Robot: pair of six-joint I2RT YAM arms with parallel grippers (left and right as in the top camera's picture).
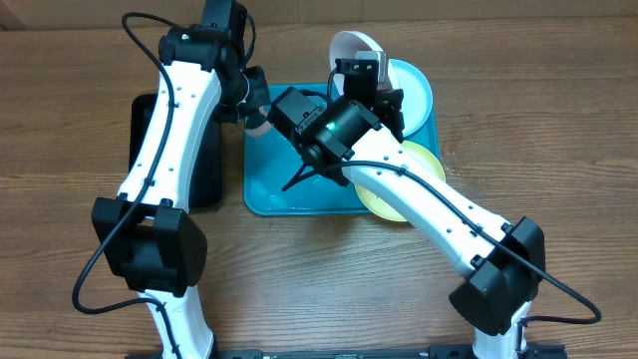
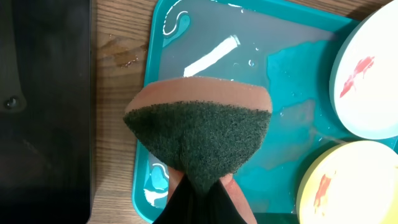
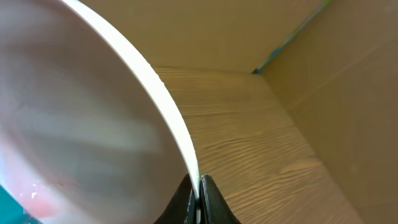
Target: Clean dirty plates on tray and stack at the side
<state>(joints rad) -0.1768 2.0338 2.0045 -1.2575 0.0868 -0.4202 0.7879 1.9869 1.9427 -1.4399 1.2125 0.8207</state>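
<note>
My right gripper [image 1: 362, 70] is shut on the rim of the white plate [image 1: 351, 47] and holds it tilted above the back of the turquoise tray [image 1: 289, 194]. In the right wrist view the fingers [image 3: 198, 190] pinch the plate's edge [image 3: 168, 109]; a faint pink smear shows low on its face. The pale blue plate [image 1: 417, 92] and the yellow-green plate [image 1: 404, 189] lie at the tray's right side, each with a red smear [image 2: 357, 67] [image 2: 323, 186]. My left gripper [image 1: 255, 112] is shut on a brown sponge with a dark green pad [image 2: 199, 127], above the tray's left part.
A black tray [image 1: 204, 150] lies left of the turquoise tray, also in the left wrist view [image 2: 43, 112]. The turquoise tray's floor [image 2: 249, 74] is wet. Cardboard walls [image 3: 280, 31] stand behind the wooden table.
</note>
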